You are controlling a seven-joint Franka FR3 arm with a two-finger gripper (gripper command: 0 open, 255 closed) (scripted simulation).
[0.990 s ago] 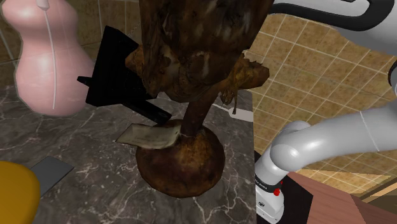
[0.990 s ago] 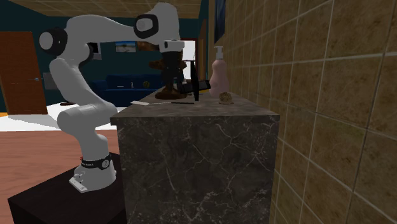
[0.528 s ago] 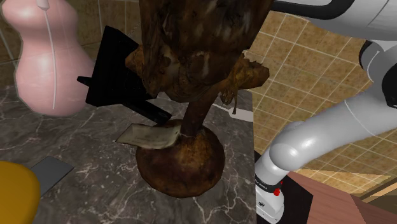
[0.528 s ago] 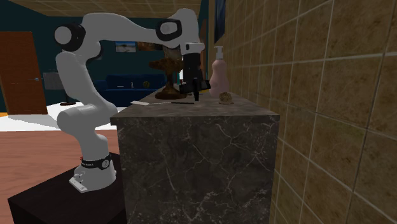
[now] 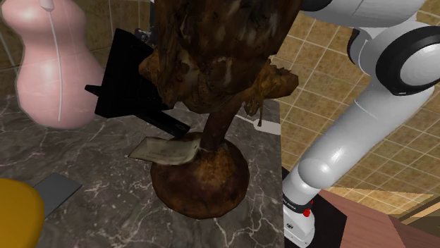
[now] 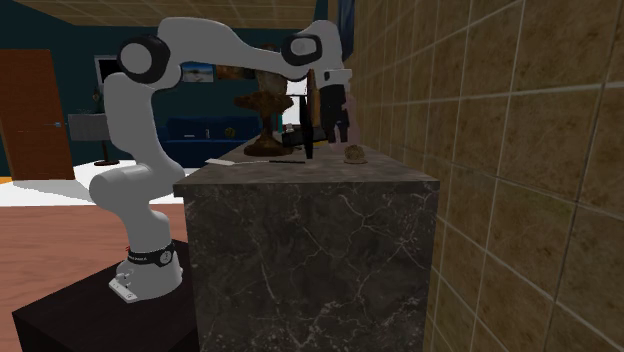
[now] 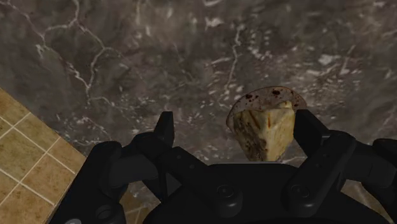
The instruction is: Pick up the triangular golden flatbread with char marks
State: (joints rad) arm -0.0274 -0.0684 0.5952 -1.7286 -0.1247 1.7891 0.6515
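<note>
- We see the gripper point(image 7: 238, 122) with its two black fingers point(image 7: 167, 127) standing apart over the dark marbled counter point(image 7: 127, 57), with nothing clasped between them.
- The flatbread point(image 7: 264, 130), a golden wedge with dark char spots along its rounded crust, lies on the counter in the gap between the fingers, much closer to one finger than to the other.
- Its corner looks just short of that nearer finger, though from this angle we cannot be sure whether they touch.
- In the second exterior view the flatbread point(image 6: 354, 153) sits by the counter's point(image 6: 300, 230) edge along the tan tiled wall point(image 6: 480, 150). The gripper point(image 6: 336, 132) hangs pointing down just above it, a little toward that view's left.
- The white arm point(image 6: 137, 115) arches up from its stand point(image 6: 70, 310) beside the counter and reaches across the top.
- In the shoulder view a brown statue point(image 5: 211, 77) on a round base stands near the counter's point(image 5: 106, 169) edge beside the arm point(image 5: 367, 120).
- A pink bottle point(image 5: 53, 63) stands farther in, a black angular object point(image 5: 127, 81) lies between the two, and a pale card point(image 5: 166, 150) rests against the statue's base.
- A yellow rounded thing point(image 5: 15, 215) and a flat grey piece point(image 5: 58, 189) lie on the counter toward that view's lower left.
</note>
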